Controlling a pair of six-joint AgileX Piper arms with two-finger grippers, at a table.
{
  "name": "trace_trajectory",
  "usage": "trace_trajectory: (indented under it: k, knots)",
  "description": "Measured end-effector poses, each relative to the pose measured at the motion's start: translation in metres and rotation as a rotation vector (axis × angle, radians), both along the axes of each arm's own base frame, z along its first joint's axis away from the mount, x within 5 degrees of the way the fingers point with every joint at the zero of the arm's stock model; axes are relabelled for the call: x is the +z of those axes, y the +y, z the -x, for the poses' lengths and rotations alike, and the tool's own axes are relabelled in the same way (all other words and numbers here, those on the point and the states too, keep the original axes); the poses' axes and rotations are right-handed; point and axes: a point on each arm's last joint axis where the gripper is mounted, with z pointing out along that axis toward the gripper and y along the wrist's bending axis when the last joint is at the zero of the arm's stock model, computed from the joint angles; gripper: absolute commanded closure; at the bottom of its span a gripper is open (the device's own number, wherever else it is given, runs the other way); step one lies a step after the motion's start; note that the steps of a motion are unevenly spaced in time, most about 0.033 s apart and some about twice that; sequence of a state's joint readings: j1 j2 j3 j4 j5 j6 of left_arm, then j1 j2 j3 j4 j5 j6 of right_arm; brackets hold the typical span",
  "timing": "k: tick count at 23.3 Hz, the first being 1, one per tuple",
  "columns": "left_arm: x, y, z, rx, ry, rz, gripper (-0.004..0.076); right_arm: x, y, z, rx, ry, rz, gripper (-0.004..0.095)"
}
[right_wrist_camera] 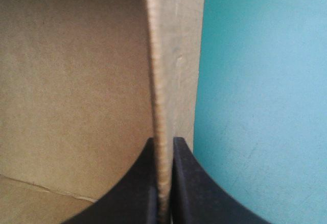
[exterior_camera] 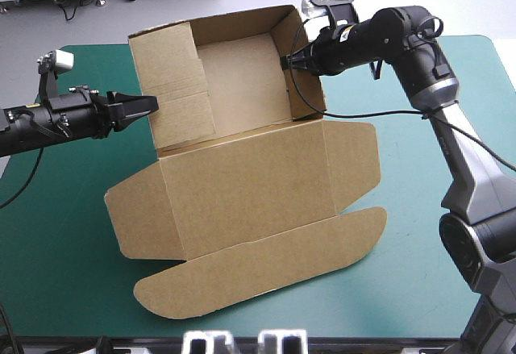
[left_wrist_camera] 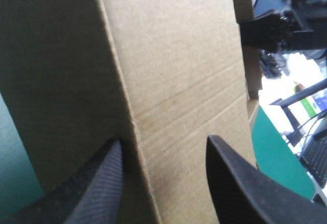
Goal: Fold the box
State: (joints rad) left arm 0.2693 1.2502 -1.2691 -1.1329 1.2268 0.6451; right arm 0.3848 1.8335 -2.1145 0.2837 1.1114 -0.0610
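Teal-green cover point(exterior_camera: 419, 289) carries the box point(exterior_camera: 242, 193) at centre table: tray walls raised at the far end, lid and flaps flat toward the near edge. Right gripper point(exterior_camera: 292, 61) pinched tight on the tray's right wall. Left gripper point(exterior_camera: 147, 105) spread and empty, with the left wall's outer corner just ahead between its fingers. It looks best placed for the left wall.

Brightly and evenly lit from overhead in the high view, with hardly any shadow around the box point(exterior_camera: 242, 201) on the teal-green counter point(exterior_camera: 72, 273). A little darker on the raised right wall's inner face. Dimmer in the left wrist view: board shaded ahead of the left end effector point(left_wrist_camera: 164, 140), glare blown white in the room beyond. Softly lit in the right wrist view, with a pale sheen on the counter beside the right end effector point(right_wrist_camera: 163, 141).
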Motion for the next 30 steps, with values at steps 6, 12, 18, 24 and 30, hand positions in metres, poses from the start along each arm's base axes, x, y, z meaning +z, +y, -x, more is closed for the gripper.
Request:
trace_trajectory:
  k: [6, 12, 18, 24, 30]
  knots:
    - [-0.008, 0.007, -0.003, 0.063, 0.039, -0.098, 0.0358, -0.001, 0.017, 0.008, 0.026, -0.004, 0.018, 0.0913]
    - [-0.014, 0.015, -0.006, 0.130, 0.046, -0.187, 0.0358, -0.002, 0.028, 0.016, 0.051, 0.024, 0.007, 0.0913]
    - [-0.021, 0.021, -0.011, 0.192, 0.116, -0.202, 0.0516, 0.003, 0.032, 0.025, 0.082, 0.051, -0.025, 0.0913]
    - [-0.023, 0.015, -0.020, 0.184, 0.110, -0.167, 0.0734, 0.011, 0.027, 0.030, 0.062, 0.034, -0.015, 0.0913]
    - [-0.007, -0.025, -0.036, 0.155, 0.082, -0.331, 0.0734, 0.004, 0.013, 0.028, -0.070, 0.104, 0.071, 0.0913]
